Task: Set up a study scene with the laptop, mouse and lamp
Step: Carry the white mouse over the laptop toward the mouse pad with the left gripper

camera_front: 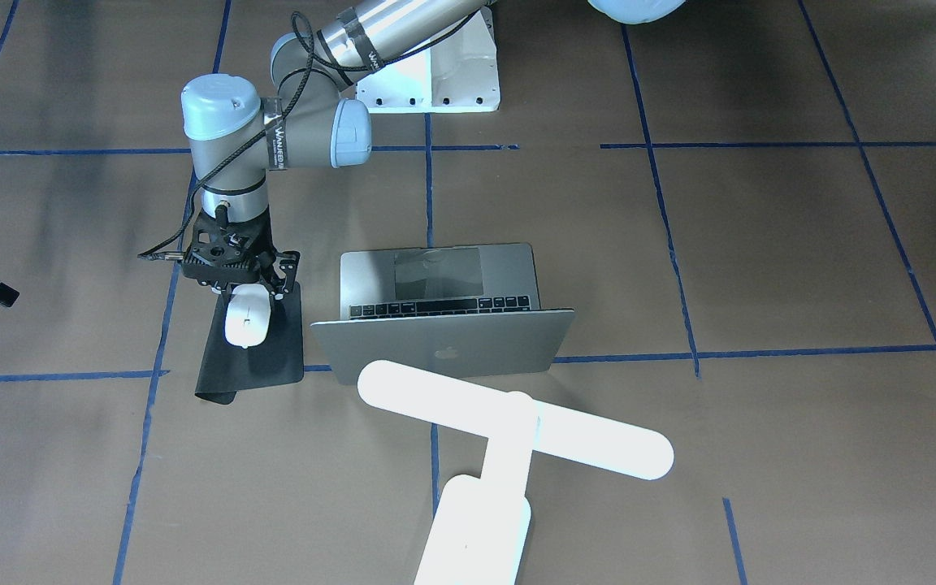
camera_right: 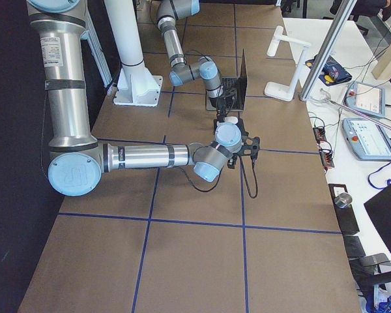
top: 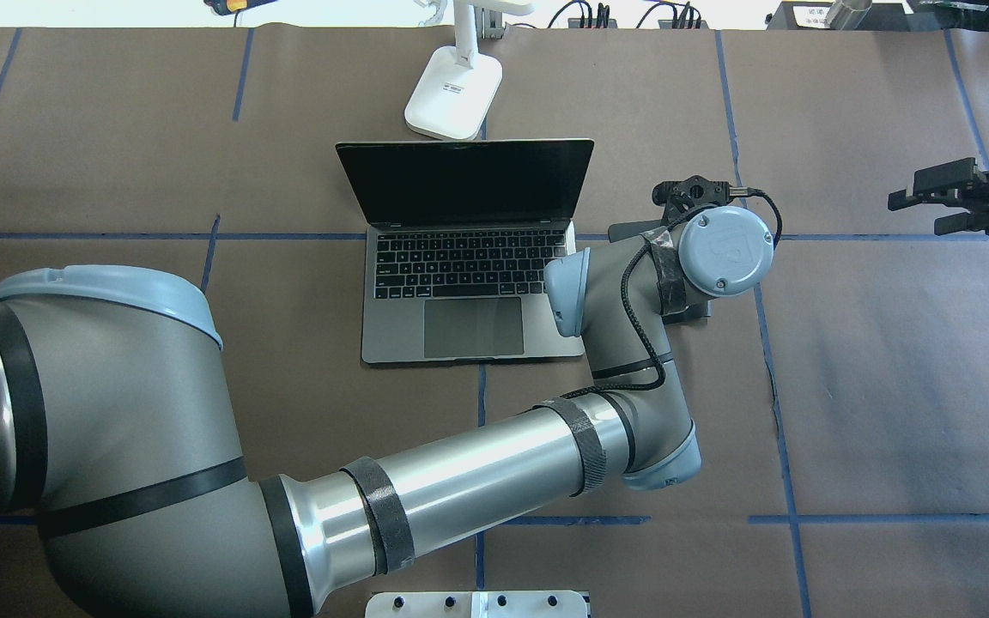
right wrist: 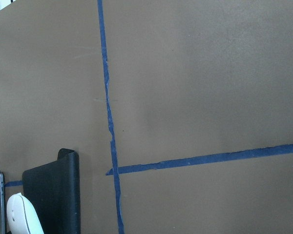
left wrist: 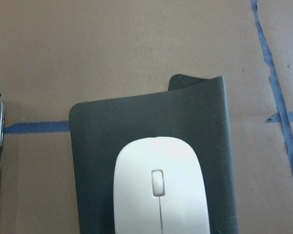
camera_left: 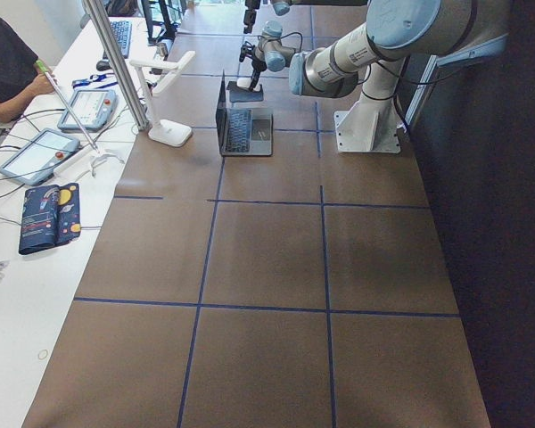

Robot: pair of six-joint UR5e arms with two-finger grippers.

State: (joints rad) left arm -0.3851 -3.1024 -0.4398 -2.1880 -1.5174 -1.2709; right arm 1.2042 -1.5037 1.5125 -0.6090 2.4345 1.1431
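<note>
The laptop (camera_front: 444, 345) stands open mid-tabletop (camera_front: 760, 244), the lamp (camera_front: 517, 422) just behind its lid, and the mouse (camera_front: 246, 317) is held above the black mat (camera_front: 257, 357) beside it, so I judge the scene nearly set. My left fingers (camera_front: 279, 284) straddle the mouse's rear; they are clamped on it. My right fingers (top: 932, 184) hang apart, well off to the side. I count one laptop, one mouse, one lamp and one mat.

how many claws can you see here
2. The left claw holds the mouse above the black mat; the right claw is further to the robot's right, empty.
</note>
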